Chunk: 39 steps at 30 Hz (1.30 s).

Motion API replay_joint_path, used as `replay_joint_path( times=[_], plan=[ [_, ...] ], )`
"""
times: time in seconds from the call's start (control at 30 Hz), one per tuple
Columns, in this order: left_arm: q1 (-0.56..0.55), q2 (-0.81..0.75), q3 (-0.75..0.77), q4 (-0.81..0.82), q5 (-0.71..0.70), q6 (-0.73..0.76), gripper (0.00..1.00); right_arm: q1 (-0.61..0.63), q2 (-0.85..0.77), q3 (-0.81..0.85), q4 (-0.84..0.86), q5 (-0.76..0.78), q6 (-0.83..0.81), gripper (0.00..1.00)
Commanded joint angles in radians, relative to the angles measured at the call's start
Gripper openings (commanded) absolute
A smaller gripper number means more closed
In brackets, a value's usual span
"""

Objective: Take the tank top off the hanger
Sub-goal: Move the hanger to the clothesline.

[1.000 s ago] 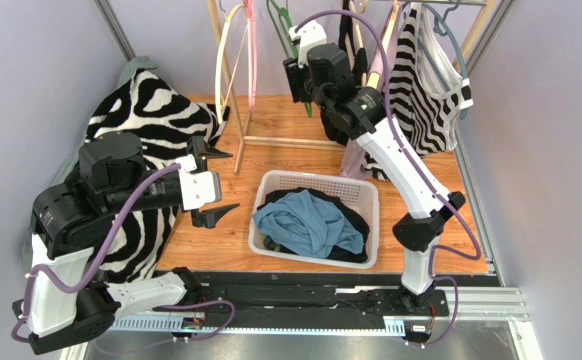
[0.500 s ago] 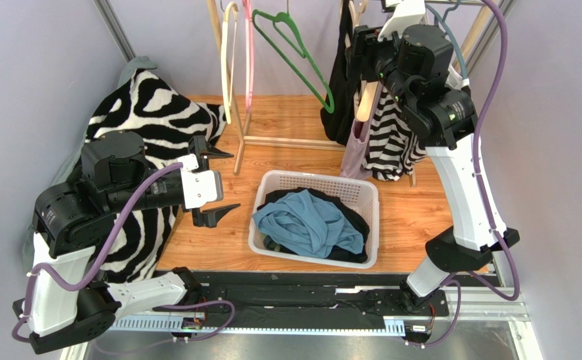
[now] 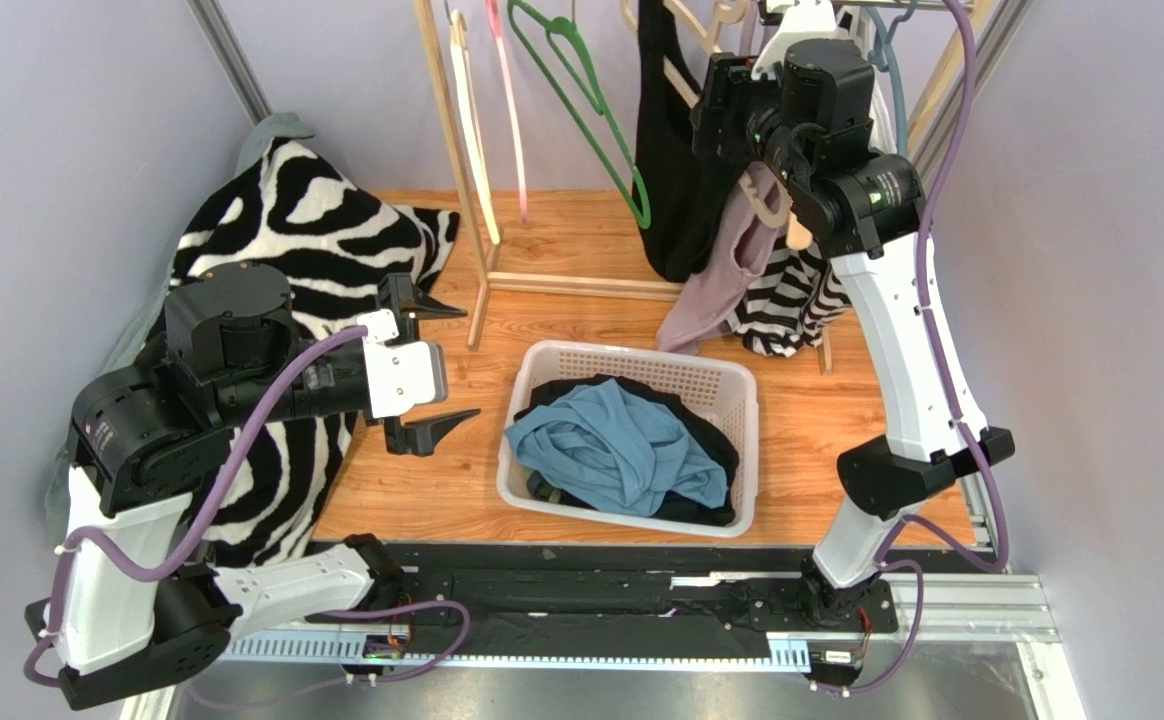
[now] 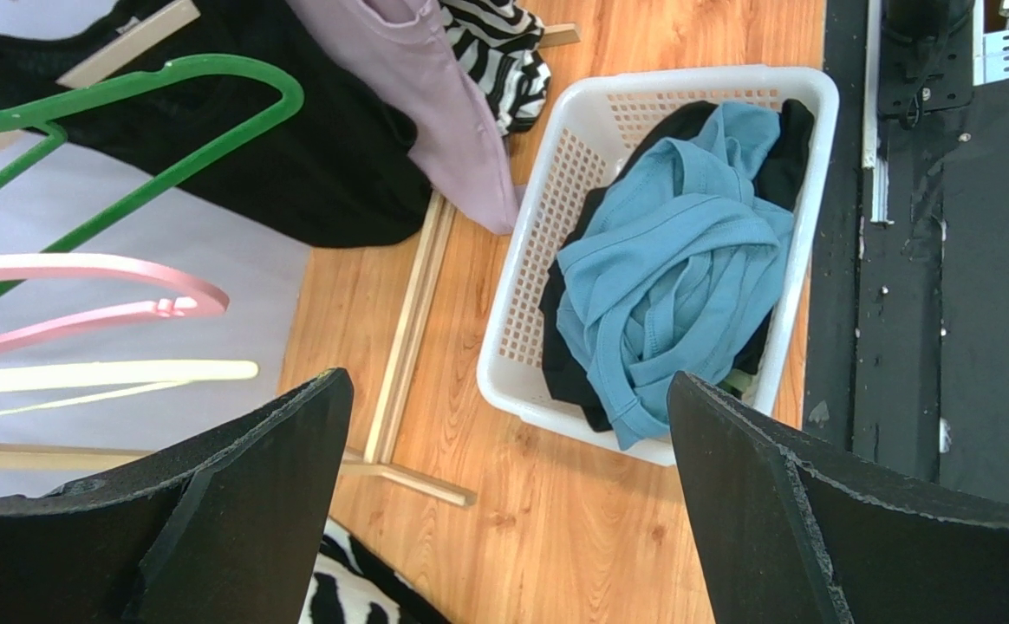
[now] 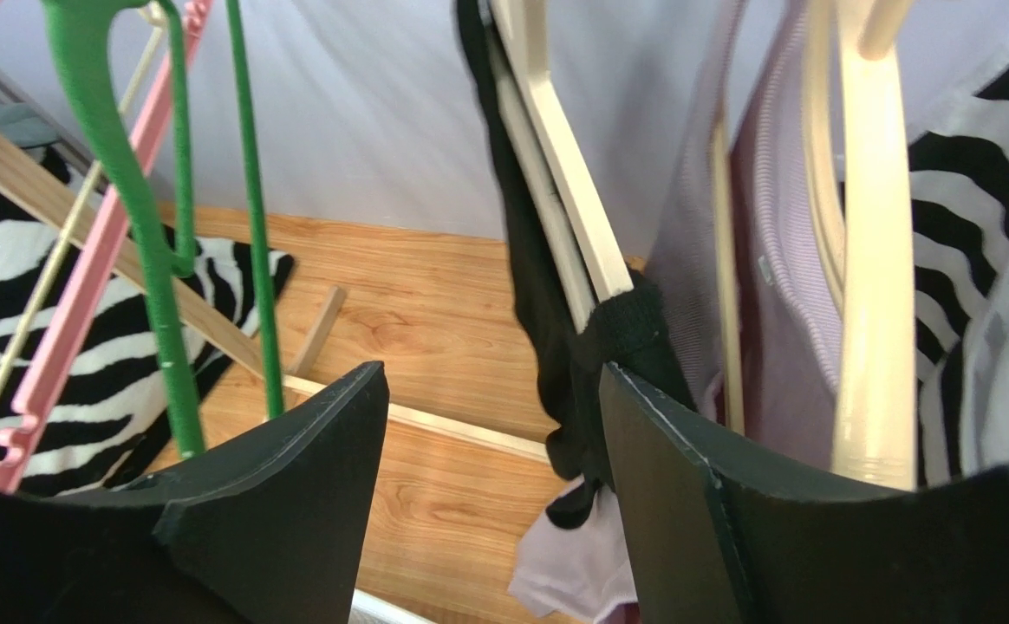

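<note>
A black tank top (image 5: 588,338) hangs on a pale wooden hanger (image 5: 562,156) on the rack. A lilac tank top (image 5: 770,260) and a zebra-striped one (image 5: 979,169) hang to its right on a wooden and a blue hanger respectively. My right gripper (image 5: 490,377) is raised at the rack and stands open. The black top's strap lies just past its right finger, with nothing pinched between the fingers. From above, my right gripper (image 3: 723,120) is beside the black top (image 3: 675,180), and the lilac top (image 3: 716,285) trails below. Low on the left, my left gripper (image 3: 431,368) hangs open and empty.
A white basket (image 3: 543,368) holding blue and dark clothes sits on the wooden floor. Empty green (image 3: 588,105), pink and cream hangers hang left of the tops. A zebra-print cloth (image 3: 303,210) is heaped at the far left. Purple walls close both sides.
My right arm swung from the green hanger rightward to the hung tops, then edged back left, and its jaws opened wider. The lilac top swung out. My left arm stayed still.
</note>
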State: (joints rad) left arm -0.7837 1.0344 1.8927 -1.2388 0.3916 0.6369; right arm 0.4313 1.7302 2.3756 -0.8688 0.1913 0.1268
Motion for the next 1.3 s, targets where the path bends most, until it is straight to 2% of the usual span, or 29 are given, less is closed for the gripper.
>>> replay_joint_path(
  times=[0.0,0.17,0.4,0.53,1.0,1.1,1.2,1.27],
  plan=[
    [0.003,0.001,0.009,0.013,0.036,-0.013,0.99,-0.002,-0.049,-0.027,-0.019,0.112,-0.036,0.67],
    [0.006,0.0,0.0,0.015,0.039,-0.013,0.99,-0.003,-0.096,-0.072,0.0,0.148,-0.078,0.69],
    [0.008,-0.008,-0.011,0.01,0.05,-0.016,0.99,-0.04,-0.144,-0.09,0.12,-0.068,-0.043,0.74],
    [0.014,-0.013,-0.015,0.01,0.053,-0.014,0.99,-0.075,-0.121,-0.067,0.125,-0.136,-0.001,0.74],
    [0.015,-0.019,-0.017,0.006,0.062,-0.016,0.99,-0.124,-0.161,-0.232,0.065,-0.115,-0.006,0.73],
    [0.015,-0.014,-0.014,0.006,0.07,-0.016,0.99,-0.126,-0.202,-0.306,0.102,-0.116,-0.004,0.59],
    [0.015,-0.014,-0.009,0.006,0.073,-0.019,0.99,-0.124,-0.215,-0.332,0.132,-0.124,0.0,0.26],
    [0.017,-0.014,-0.007,0.006,0.076,-0.019,0.99,-0.12,-0.216,-0.343,0.152,-0.133,0.004,0.15]
  ],
)
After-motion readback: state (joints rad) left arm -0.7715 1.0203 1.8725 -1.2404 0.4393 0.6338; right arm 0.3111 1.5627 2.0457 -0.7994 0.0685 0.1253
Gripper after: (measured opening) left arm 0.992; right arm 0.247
